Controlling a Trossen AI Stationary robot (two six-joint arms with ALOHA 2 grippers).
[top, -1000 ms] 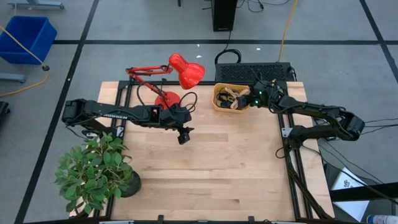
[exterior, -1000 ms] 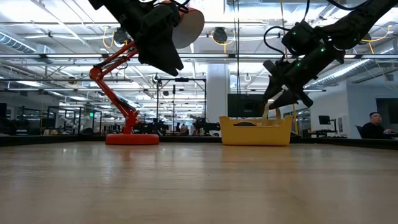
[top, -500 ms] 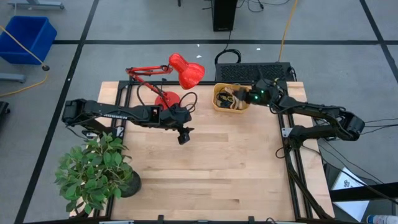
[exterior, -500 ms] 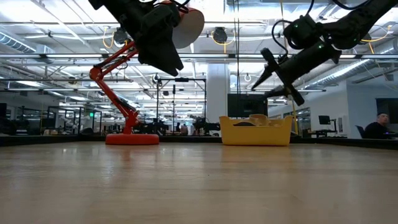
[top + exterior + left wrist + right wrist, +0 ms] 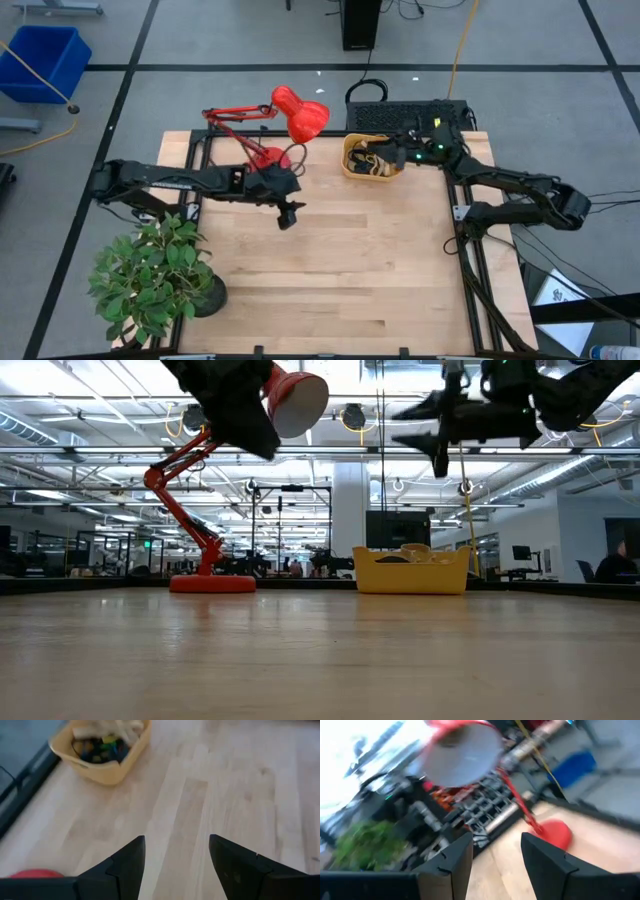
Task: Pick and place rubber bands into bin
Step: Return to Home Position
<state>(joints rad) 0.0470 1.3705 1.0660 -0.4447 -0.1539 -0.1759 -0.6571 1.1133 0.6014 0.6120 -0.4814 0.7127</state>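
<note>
1. The left pincer [image 5: 176, 839] hangs open and empty over the tabletop [image 5: 350, 270], beside the red lamp [image 5: 297, 113].
2. The bin [image 5: 410, 576] sits at the far edge, holding the rubber bands [image 5: 100, 747].
3. The right pincer [image 5: 496, 838] is open and empty, high above the bin. Picking looks finished. Next, both arms need to retract to rest, clear of the lamp.

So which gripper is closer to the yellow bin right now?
Right. The right gripper hangs raised over the bin's right edge, fingers open and empty. The left gripper is over the bare table, well off to the bin's left, also open.
</note>
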